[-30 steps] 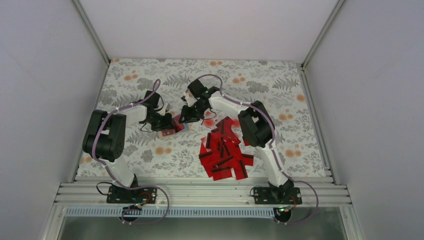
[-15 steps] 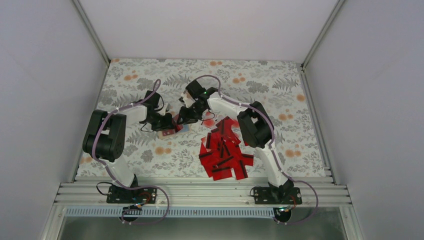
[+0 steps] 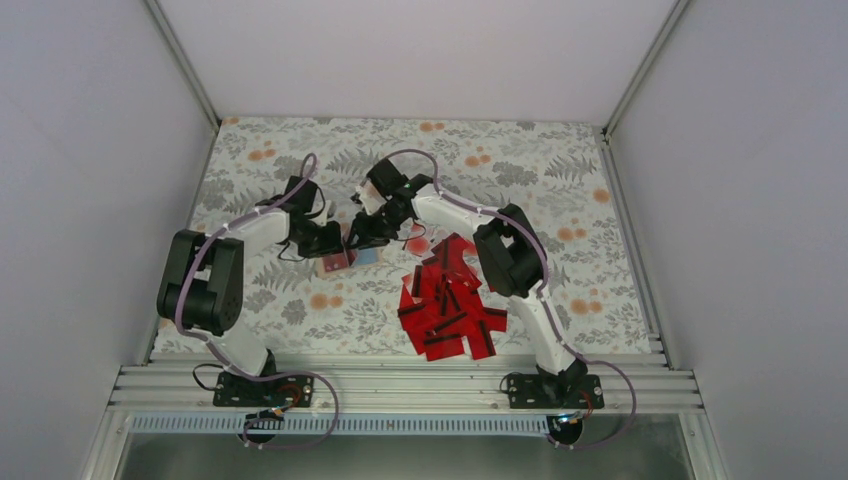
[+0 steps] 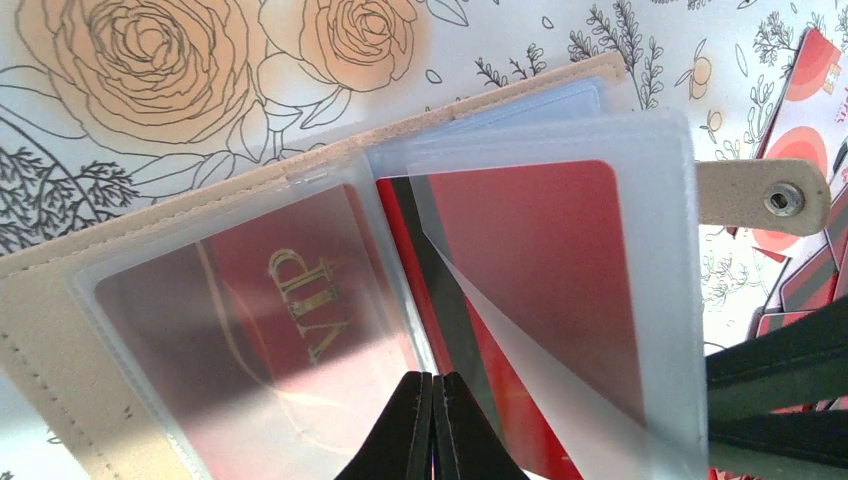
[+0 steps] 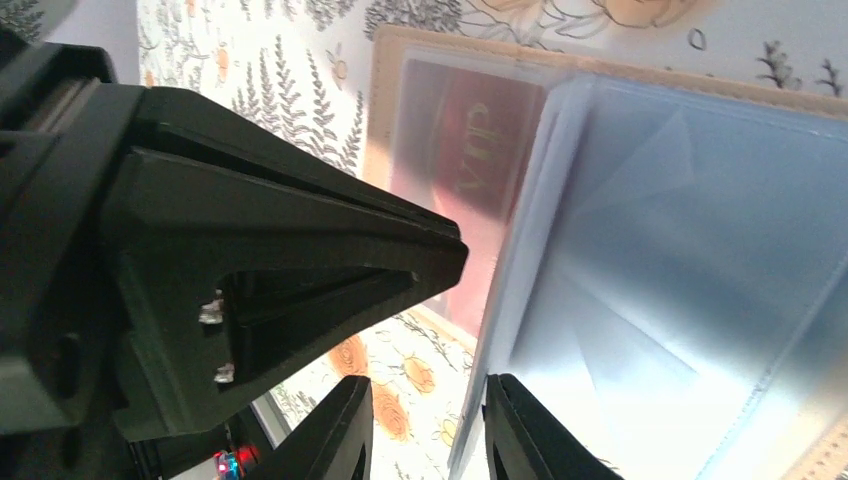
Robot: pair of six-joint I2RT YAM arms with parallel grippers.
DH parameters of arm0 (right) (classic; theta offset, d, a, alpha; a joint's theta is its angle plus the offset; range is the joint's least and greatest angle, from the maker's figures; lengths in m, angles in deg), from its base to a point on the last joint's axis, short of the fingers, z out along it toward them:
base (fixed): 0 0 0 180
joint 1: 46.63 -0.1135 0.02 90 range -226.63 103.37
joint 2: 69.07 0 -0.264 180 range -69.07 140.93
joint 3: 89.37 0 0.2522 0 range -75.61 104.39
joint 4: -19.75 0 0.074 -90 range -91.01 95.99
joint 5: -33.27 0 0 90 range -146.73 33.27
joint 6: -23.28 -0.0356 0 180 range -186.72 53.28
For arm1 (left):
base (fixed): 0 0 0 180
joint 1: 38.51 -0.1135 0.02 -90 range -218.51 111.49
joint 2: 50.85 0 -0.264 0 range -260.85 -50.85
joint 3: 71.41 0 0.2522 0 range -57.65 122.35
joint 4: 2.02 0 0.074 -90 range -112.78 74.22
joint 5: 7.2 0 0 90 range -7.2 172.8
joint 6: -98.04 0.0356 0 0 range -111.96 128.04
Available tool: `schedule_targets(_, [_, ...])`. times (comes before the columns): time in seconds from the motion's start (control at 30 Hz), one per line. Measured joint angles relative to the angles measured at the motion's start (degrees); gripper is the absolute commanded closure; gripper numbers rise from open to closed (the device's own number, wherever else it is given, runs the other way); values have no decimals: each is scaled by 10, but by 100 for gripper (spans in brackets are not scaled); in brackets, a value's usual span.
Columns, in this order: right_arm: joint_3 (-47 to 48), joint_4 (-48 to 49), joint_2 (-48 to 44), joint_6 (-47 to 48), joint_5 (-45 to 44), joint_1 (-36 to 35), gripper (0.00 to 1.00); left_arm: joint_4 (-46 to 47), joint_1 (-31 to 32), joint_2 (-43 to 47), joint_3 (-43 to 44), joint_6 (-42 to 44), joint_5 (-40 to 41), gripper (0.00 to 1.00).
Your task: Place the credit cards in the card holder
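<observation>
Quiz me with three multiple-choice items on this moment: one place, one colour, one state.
1. The loose credit cards lie: A) beside the right arm, B) at the far left corner, C) in a tray.
2. The VIP lettering is: A) blue, B) gold, C) white.
3. The left end effector is: A) wide open, B) out of view, C) shut.

1 A: the top view shows the red heap by that arm.
2 B: gilt letters show through the sleeve.
3 C: its tips meet over the card holder.
</observation>
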Motion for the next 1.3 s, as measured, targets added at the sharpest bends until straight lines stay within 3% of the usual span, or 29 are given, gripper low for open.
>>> schedule_targets(0.3, [24,3,0,-1,17,-7,68,-20,-15,36,0,-10,19,97])
schedule_targets(0.67, [51,30,29,-12,60,-20,66,-59,-65,153,-32,-14,63,96])
schedule_targets(0.97, [78,42,72,-16,94,-29,66,-101,-98,231,-43,-19,117,85])
schedule_targets(1.07, [88,40,73,-13,98,-29,66,-108,-103,257,-43,-21,132,72])
schedule_targets(1.1, [92,40,73,-11,98,-29,66,-109,-104,265,-43,-22,135,57])
schedule_targets(1.17, [99,40,73,-5,95,-29,66,-108,-105,279,-43,-22,141,14])
schedule_targets(1.2, [100,37,72,0,92,-29,66,-108,-105,285,-42,-21,143,2])
schedule_targets(1.3, [99,14,61,17,71,-28,67,-104,-106,298,-38,-23,146,0])
